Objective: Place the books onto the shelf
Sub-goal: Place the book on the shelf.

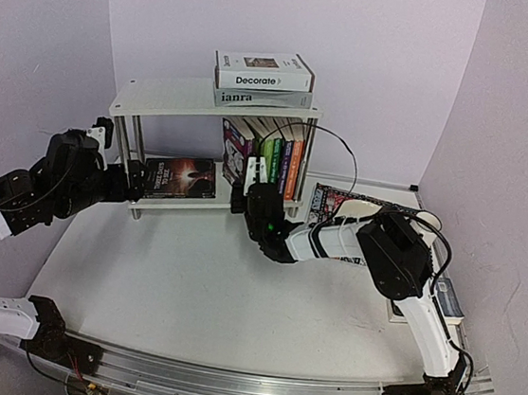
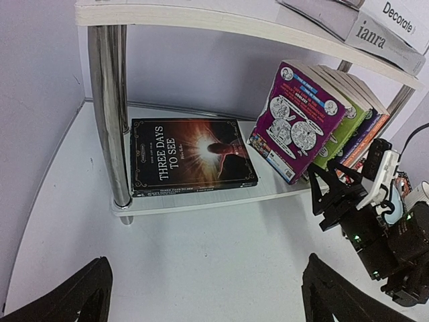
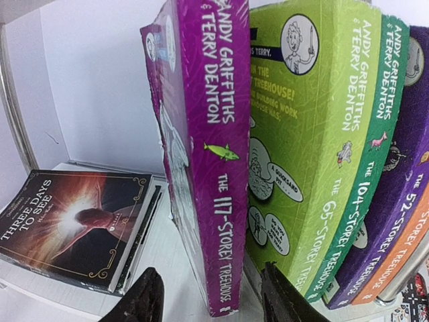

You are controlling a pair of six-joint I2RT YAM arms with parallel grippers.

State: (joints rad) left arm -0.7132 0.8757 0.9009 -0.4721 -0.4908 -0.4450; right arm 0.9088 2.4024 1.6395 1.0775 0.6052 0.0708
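Largest first: the table, and at its far side the shelf. On the top tier, Decorate lies flat on ianra. On the lower tier, Three Days to See lies flat at the left end. The Treehouse paperbacks stand in a row at the right end, spines facing near.

The leftmost of that row is the purple 117-Storey book. It stands a bit tilted, w/ its foot on the lower tier and nothing propping its left face.

The right gripper sits at the near side of that spine. Its jaws are part open, one finger on each side of the spine's foot w/ a gap on both sides, so it grips nothing. The left gripper hovers over the table near the shelf's left chrome leg, jaws spread full wide and empty.

We judge the step in hand to be letting go of the purple book. Next move, in our view, is to draw the right gripper straight back toward near w/o brushing the spine, as that book could tip left onto Three Days to See.

A book is left off the shelf. A flat dark book at the right edge is half hidden by the right arm (the placemat right of the shelf isn't ours).
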